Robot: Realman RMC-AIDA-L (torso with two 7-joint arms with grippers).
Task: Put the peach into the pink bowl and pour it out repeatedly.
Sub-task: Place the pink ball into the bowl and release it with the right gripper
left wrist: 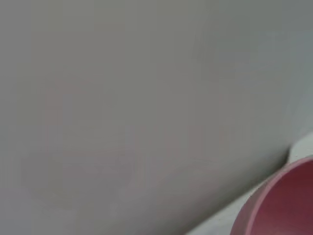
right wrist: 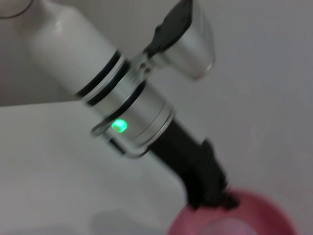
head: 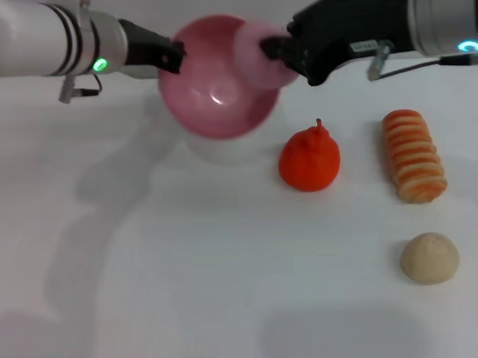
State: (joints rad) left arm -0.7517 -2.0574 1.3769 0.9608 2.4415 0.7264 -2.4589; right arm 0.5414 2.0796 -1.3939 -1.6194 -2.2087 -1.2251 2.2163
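The table [head: 188, 291] carries the spare fruits well below your right pincer — a red-orange pear [head: 309, 160], a striped orange piece [head: 414, 155] and a beige ball [head: 429, 257].

Above it, the pink bowl [head: 218, 79] is lifted and tipped so its mouth faces you. Your left pincer [head: 174, 57] is clamped on the rim at its tip. The bowl looks like light, stiff, glossy plastic, so it is probably slippery. Keep the bite deep on the rim.

Your right pincer [head: 275, 52] is closed on the peach [head: 260, 55], which sits at its tip, at the bowl's opposite rim. The peach looks light, matte and small. It should grip well across its middle, though its roundness could let it roll — release it low inside the bowl.
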